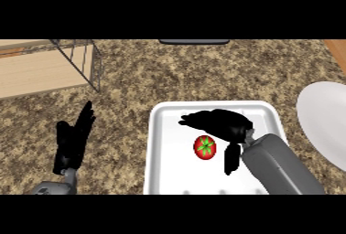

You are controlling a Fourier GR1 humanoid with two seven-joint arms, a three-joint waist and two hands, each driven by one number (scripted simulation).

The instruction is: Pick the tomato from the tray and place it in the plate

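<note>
A red tomato (205,147) with a green stem lies in the white tray (165,155), near its middle. My right hand (219,121) hovers over the tray just above and to the right of the tomato, fingers stretched toward the left and thumb pointing down beside the tomato; it holds nothing. The white plate (326,123) lies at the right edge of the view, partly cut off. My left hand (73,139) rests open on the left, fingers up, away from the tray.
A wooden board with a dark wire rack (81,59) stands at the back left. A dark object (194,41) shows at the far edge of the speckled counter. Bare counter lies between tray and plate.
</note>
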